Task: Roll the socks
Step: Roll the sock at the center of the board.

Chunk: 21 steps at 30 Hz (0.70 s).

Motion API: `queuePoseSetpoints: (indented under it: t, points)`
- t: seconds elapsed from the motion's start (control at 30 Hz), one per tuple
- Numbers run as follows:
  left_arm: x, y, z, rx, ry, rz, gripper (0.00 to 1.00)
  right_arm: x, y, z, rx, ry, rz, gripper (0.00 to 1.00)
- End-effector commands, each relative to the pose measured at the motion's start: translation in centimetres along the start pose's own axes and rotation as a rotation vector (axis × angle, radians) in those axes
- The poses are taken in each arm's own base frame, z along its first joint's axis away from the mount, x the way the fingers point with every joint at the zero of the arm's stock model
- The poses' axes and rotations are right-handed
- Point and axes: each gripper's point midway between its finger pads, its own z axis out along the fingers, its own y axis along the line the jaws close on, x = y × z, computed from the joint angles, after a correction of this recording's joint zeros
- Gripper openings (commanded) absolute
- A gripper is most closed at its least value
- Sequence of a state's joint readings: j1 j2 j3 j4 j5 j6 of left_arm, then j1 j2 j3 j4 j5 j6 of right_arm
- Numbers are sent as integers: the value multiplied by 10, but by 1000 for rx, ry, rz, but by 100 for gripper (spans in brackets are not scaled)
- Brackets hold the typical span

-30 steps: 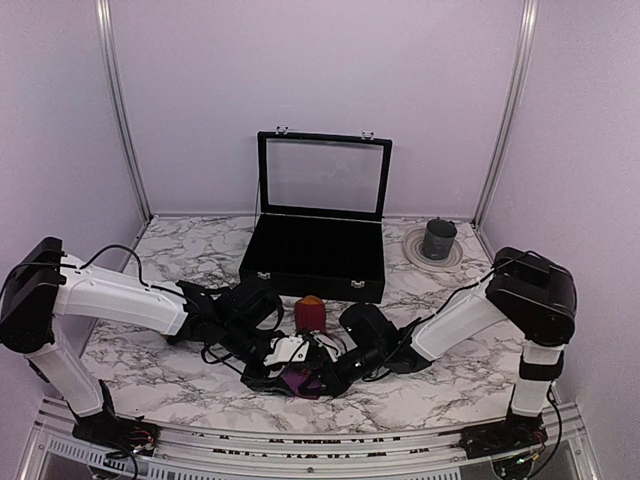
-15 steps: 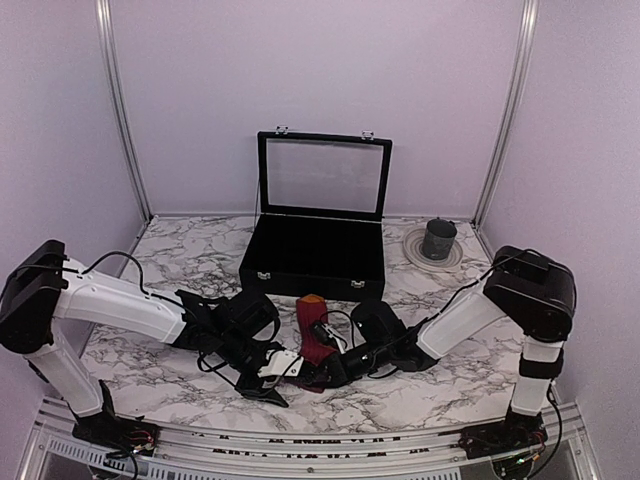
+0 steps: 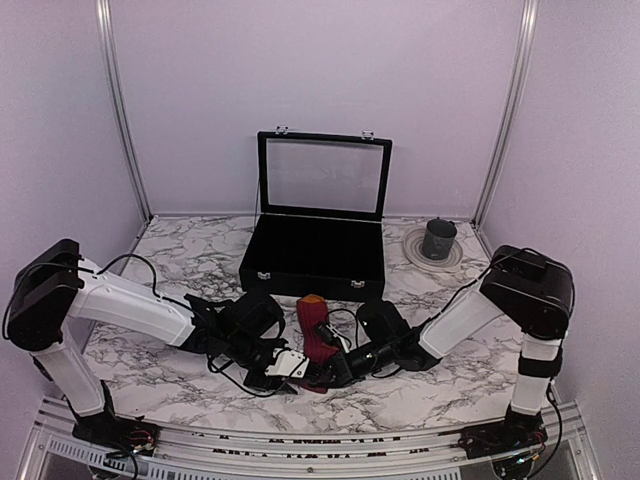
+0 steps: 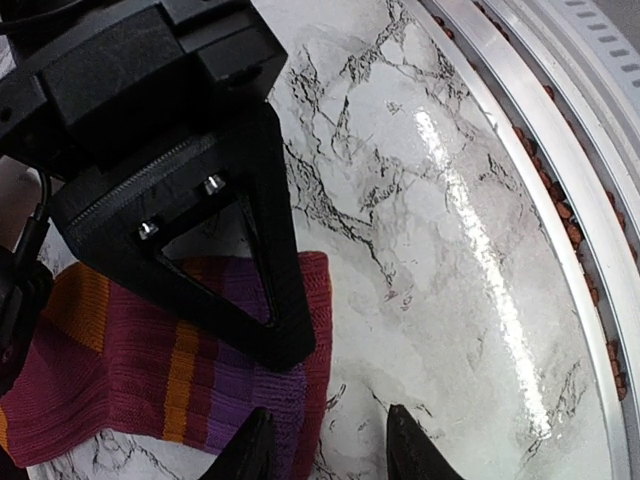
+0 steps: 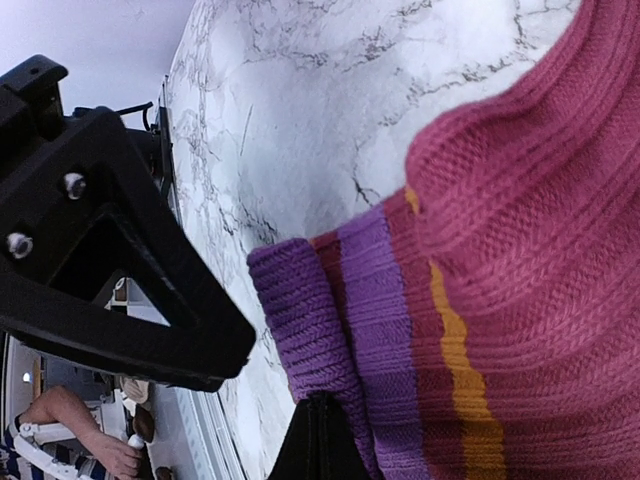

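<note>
The magenta-red sock (image 3: 318,335) with orange stripes lies stretched on the marble between the two arms. It also shows in the left wrist view (image 4: 120,370) and the right wrist view (image 5: 540,250). My right gripper (image 5: 322,432) is shut on the sock's folded purple end, near the table's front (image 3: 322,372). One of its fingers (image 4: 270,310) lies across the sock. My left gripper (image 4: 325,450) (image 3: 290,366) is open, its tips straddling the sock's red edge just left of the right gripper. The dark argyle sock is out of view.
A black case (image 3: 315,262) with its glass lid raised stands behind the sock. A grey cup (image 3: 438,238) sits on a plate (image 3: 415,250) at the back right. The table's aluminium front rail (image 4: 560,200) runs close by the grippers.
The sock was bunched between the grippers with its purple end low; now it lies drawn out in a strip. Both grippers have shifted slightly near its front end.
</note>
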State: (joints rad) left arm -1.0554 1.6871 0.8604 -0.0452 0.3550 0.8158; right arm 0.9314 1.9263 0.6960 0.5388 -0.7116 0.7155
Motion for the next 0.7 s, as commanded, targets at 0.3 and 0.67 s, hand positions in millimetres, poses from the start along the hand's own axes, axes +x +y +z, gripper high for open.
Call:
queuePoseSetpoints:
  t: [0.3, 0.67]
  points:
    - [20, 8, 20, -22, 73, 24, 33, 54, -48, -5, 137, 154, 228, 0]
    - [14, 7, 15, -25, 65, 21, 49, 54, -50, -6, 137, 158, 244, 0]
